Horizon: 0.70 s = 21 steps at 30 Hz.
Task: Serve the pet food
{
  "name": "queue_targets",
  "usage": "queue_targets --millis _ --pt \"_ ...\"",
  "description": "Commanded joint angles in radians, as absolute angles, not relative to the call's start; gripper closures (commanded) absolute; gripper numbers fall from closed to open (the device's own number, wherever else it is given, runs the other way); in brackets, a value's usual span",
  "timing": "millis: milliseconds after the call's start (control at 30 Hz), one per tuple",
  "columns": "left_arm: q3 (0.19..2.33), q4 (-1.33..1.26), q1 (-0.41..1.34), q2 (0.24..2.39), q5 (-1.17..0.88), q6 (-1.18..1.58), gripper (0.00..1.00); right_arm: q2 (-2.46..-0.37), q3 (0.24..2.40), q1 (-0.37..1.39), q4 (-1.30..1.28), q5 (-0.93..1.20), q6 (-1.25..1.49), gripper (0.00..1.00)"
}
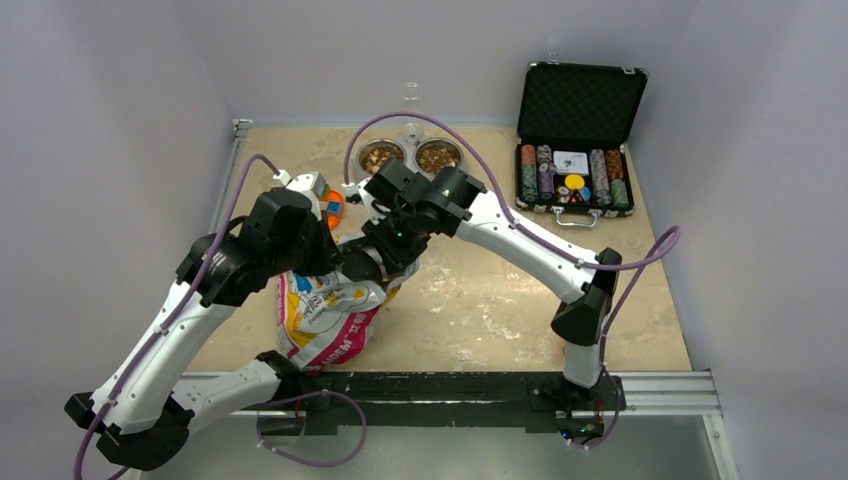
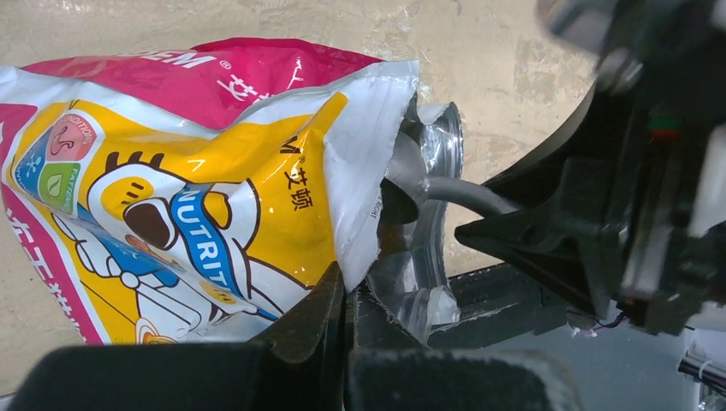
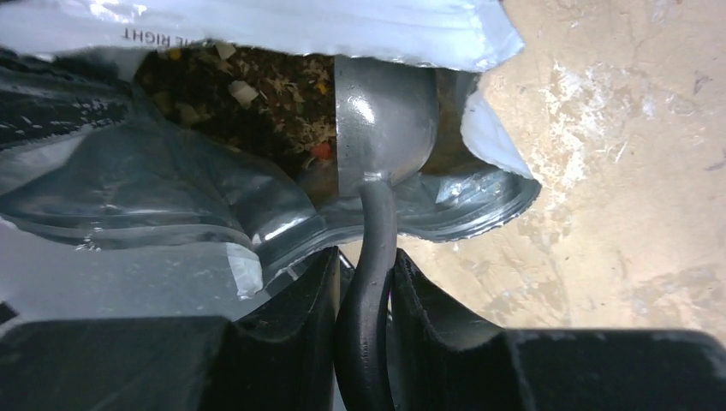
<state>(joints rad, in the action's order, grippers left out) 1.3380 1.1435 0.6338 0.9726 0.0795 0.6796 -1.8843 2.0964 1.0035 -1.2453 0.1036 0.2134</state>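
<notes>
One bag of white, pink and yellow foil lies close to the near edge of the tabletop, toward the near left corner. Its open mouth points at the middle of the table. There are two arms, and both reach to that mouth. The left gripper has its two fingers pressed tight on the white edge of the bag, just beside the opening. The right gripper has its two fingers squeezed around the black handle of one shiny metal scoop. The cup of the scoop is inside the bag's mouth. Some of the pet food is in there too, a dark heap of little brown and tan bits right next to the scoop. A bit past the bag, near the left edge, sits one small orange and blue thing. At the far edge, near the middle, two round metal bowls stand side by side, touching. Each bowl has brown pet food in it. In the far right corner one black case stands open with its lid up. Rows of round chips lie in it, too small to count.
</notes>
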Motion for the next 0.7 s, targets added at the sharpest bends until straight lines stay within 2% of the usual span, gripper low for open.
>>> queue_targets --millis 0,133,267,467,667 --pt "1.370 1.120 0.637 0.906 0.015 0.735 1.00 -1.909 2.032 1.065 -1.172 -0.115 0.184 1.00" --pt "1.353 1.122 0.637 0.888 0.027 0.739 1.00 -1.964 2.000 1.169 -1.080 0.076 0.180 1.00" --pt "1.347 1.129 0.637 0.885 0.025 0.746 1.00 -1.910 1.982 1.168 -0.969 0.357 0.226 1.00" --pt "1.357 1.151 0.637 0.860 0.048 0.747 1.00 -1.675 1.729 1.017 -0.769 0.600 0.381 1.00" --pt "1.349 1.155 0.638 0.828 0.102 0.757 1.00 -1.451 1.464 0.866 -0.632 0.735 0.500 1.00"
